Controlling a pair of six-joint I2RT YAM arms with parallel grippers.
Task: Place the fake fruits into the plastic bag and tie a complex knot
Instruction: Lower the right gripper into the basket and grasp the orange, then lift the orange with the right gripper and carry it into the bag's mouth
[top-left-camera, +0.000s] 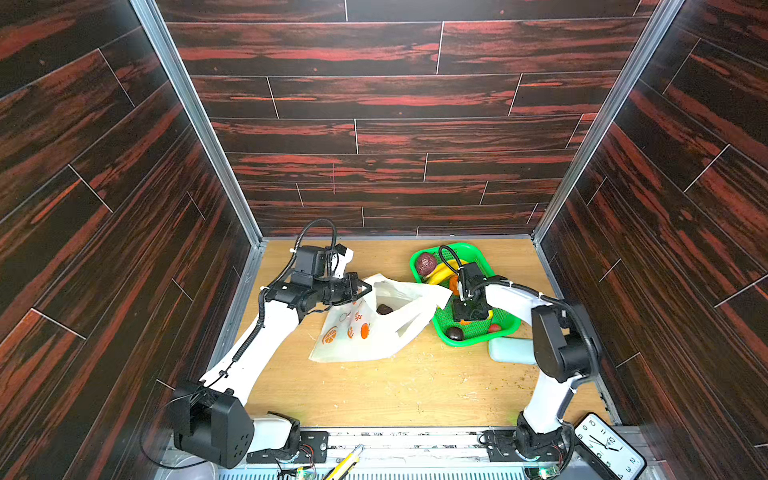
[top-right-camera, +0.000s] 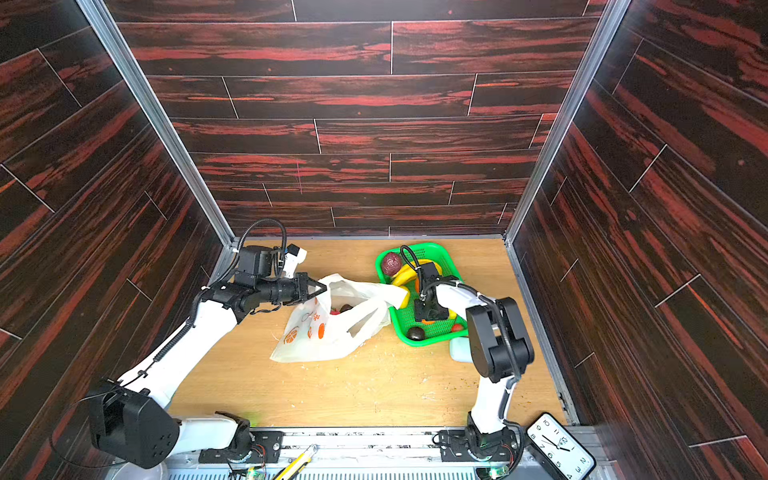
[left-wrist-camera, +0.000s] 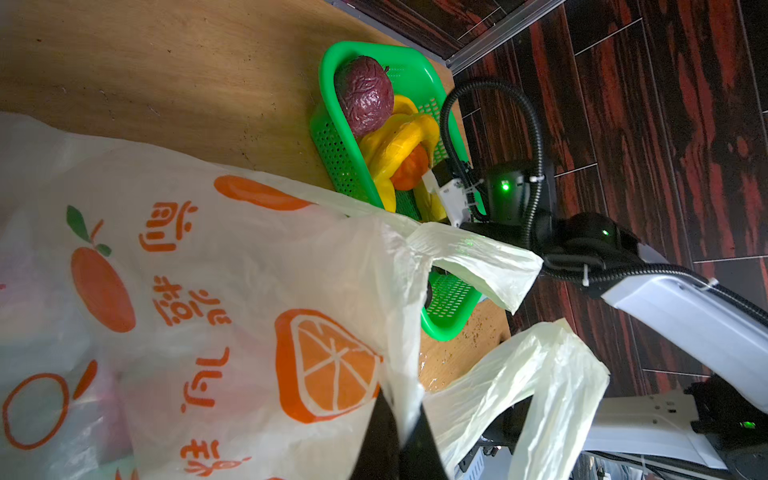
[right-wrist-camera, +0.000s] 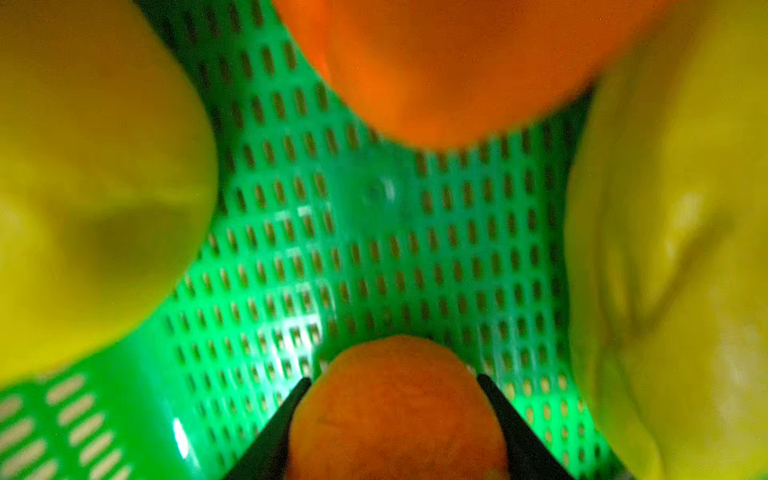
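- Wooden table (top-left-camera: 415, 395), dark plank walls (top-left-camera: 395, 124) around it.
- Bag (top-left-camera: 374, 332) lies mid-frame in both top views, with a dark fruit (top-left-camera: 384, 308) inside.
- Left gripper (top-left-camera: 366, 288) is clamped on the bag's upper-left rim.
- Right gripper (right-wrist-camera: 392, 378) is in the basket (top-left-camera: 469, 341), right of centre; its fingers flank an orange (right-wrist-camera: 395, 415), grip unclear.

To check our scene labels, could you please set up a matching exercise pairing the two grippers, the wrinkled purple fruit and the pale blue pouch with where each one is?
Things: 1 left gripper; 2 right gripper; 3 wrinkled purple fruit; 4 pale blue pouch.
Places: A far end of the green basket; B pinching the plastic bag's rim; C on the table beside the basket's near end; D jaws either side of a small orange.
Pairs: 1-B; 2-D; 3-A; 4-C.
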